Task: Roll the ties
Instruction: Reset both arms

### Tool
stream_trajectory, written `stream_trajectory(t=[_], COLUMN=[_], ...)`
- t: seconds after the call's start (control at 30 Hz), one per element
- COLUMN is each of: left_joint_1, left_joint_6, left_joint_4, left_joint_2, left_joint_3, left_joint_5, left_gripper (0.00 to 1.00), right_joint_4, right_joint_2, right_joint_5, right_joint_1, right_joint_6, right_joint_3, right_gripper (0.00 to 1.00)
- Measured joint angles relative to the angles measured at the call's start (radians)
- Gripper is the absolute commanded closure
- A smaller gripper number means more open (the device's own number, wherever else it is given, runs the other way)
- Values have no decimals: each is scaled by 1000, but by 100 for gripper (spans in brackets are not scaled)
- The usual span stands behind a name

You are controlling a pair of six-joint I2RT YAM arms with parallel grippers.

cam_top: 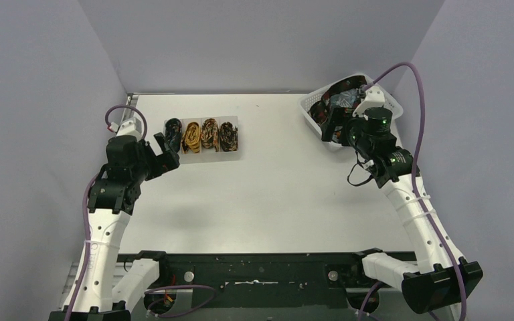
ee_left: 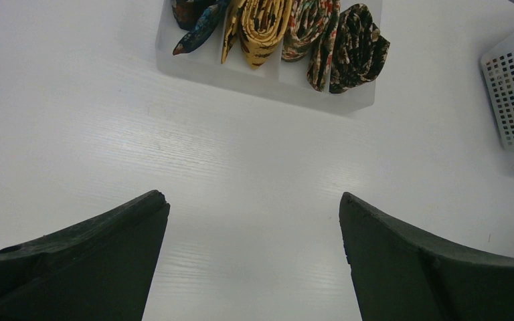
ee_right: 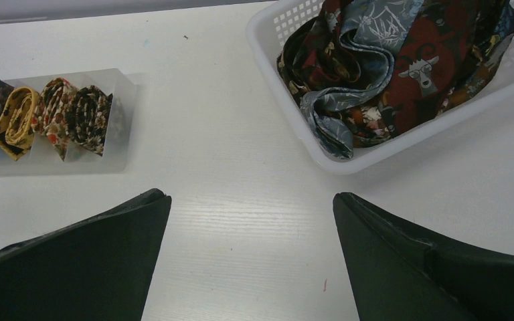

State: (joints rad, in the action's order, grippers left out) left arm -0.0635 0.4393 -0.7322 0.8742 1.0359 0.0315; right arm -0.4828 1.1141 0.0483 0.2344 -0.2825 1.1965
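Several rolled ties [cam_top: 201,135] stand side by side in a clear tray [cam_top: 239,152] at the back left: a dark one [ee_left: 197,27], a mustard one [ee_left: 262,23], a floral one [ee_left: 311,23] and a brown one [ee_left: 358,47]. Loose ties [ee_right: 401,60] lie heaped in the white basket [ee_right: 262,53] at the back right. My left gripper [cam_top: 166,152] hovers open just left of the tray, with only bare table between its fingers [ee_left: 107,254]. Beside the basket's near left side, my right gripper [ee_right: 251,197] is open and empty too.
Grey walls close in the white table [cam_top: 274,194] on the left, back and right. The basket [cam_top: 311,103] sits in the back right corner. A black rail [cam_top: 268,271] with the arm bases runs along the near edge. Purple cables [cam_top: 415,87] loop off both arms.
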Motion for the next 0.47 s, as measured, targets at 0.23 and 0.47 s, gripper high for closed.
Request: stream_trajectory(t=[0.23,0.47], left_joint_1=[0,0], left_joint_6=[-1,-5], left_joint_4=[-21,-40], left_joint_2=[-20,-15], left_joint_3=[11,44], left_joint_5=[19,19], left_gripper=[3,3], right_joint_4=[-5,-7], right_joint_2=[0,0], right_joint_5=[-10,4], right_joint_1=[0,0], right_joint_6=[6,10], right_joint_3=[0,31], right_gripper=[0,0])
